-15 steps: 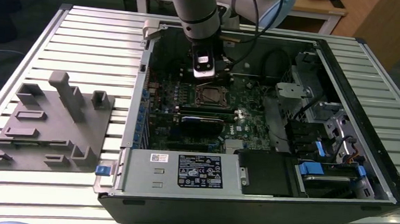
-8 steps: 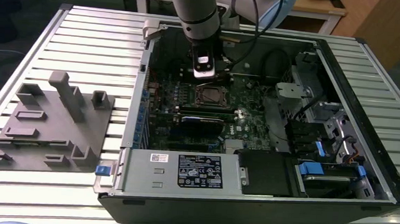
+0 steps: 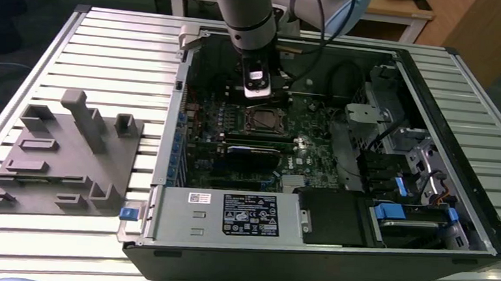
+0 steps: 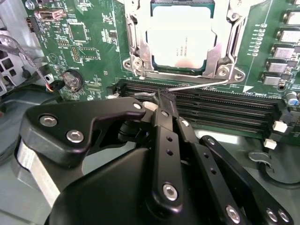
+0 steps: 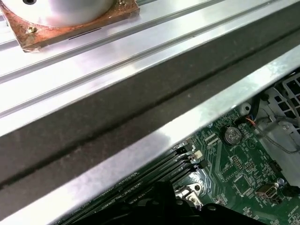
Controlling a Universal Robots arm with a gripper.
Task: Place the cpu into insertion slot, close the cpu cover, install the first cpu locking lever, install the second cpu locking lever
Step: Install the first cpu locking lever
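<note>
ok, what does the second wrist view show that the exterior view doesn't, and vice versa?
Second wrist view: the cpu framed by the closed cpu cover, a thin metal lever beside the memory slots. Exterior view: the grey fixture block on the slatted table, the power supply. Both: the gripper over the green motherboard, near the insertion slot.

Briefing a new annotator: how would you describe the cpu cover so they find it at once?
Inside the open computer case, look at the green motherboard. The cpu cover is the silver metal frame lying around the cpu. Unlike the long black slots beside it, it is square with a large window.
</note>
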